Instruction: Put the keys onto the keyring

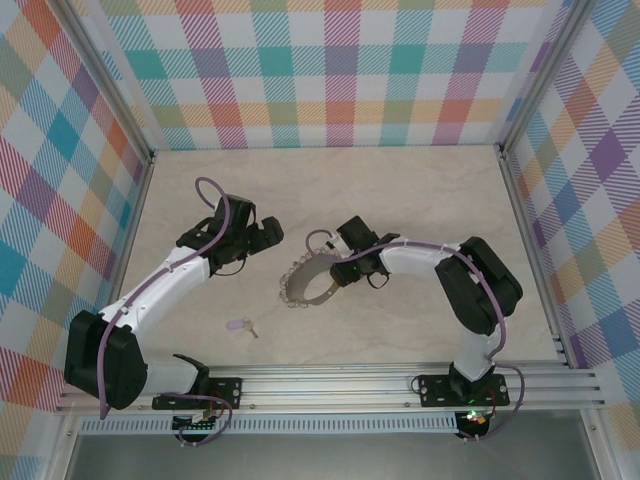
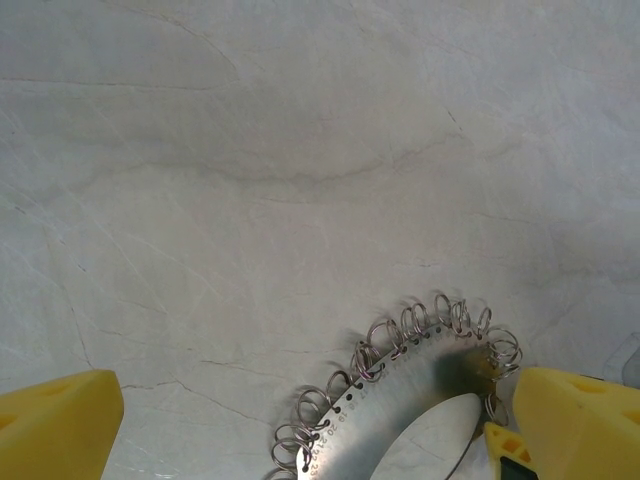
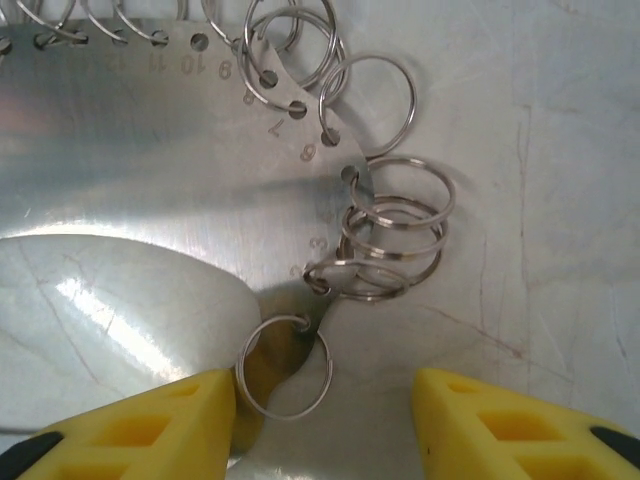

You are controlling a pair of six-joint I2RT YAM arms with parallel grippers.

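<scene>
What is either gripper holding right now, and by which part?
Nothing yet. The right gripper straddles the keyring at its narrow end, jaws not clamped; the left gripper is open.

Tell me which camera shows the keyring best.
The right wrist view: the keyring is close up there, with its stamped numbers and small rings sharp. The left wrist view shows an arc of it, with rings, at the bottom edge. The top view shows the whole hoop, but tiny.

Silver keyring (image 1: 300, 282) at the right pincer (image 1: 335, 272), lilac key (image 1: 240, 326) well apart, nearer the table's (image 1: 420, 190) front edge
</scene>
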